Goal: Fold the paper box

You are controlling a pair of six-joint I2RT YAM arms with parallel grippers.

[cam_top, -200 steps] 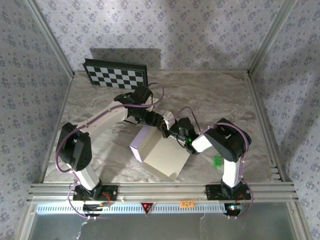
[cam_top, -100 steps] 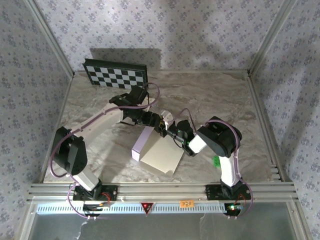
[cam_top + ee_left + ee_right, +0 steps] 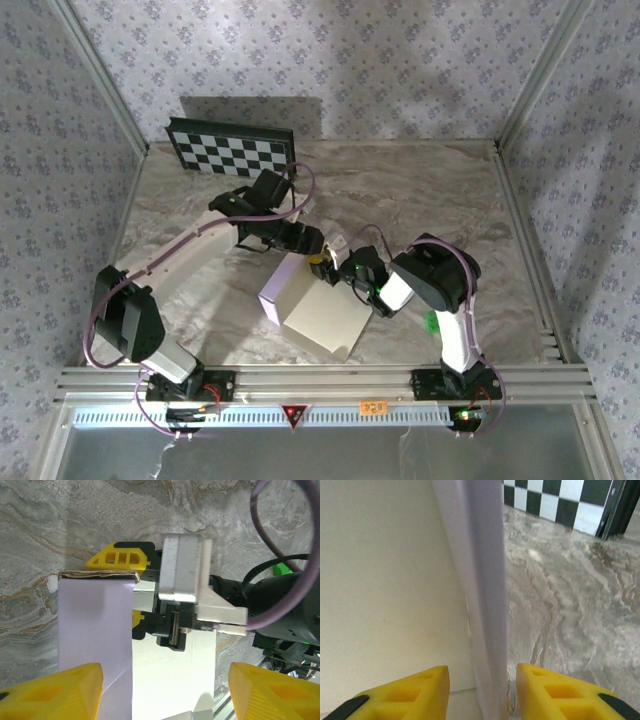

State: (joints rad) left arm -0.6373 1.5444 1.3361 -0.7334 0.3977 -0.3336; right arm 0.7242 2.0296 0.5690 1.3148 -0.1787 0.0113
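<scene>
The paper box lies in the middle of the table, with a white top and a pale-lavender side. My left gripper hangs over its far end, open; its yellow fingertips stand wide apart above the white top and lavender side. My right gripper is at the same far end, facing the left one. It is open, and its fingers straddle an upright lavender wall of the box with a small gap on each side. Its yellow finger shows at the box's corner.
A black-and-white checkerboard panel leans against the back wall, also in sight as the checkerboard past the box. A small green object lies on the marble by the right arm. Metal rails run along the near edge.
My right gripper's jaws have come apart from the box wall they pinched. The left arm's elbow has swung left and its jaws have widened a little. The box barely shifted.
</scene>
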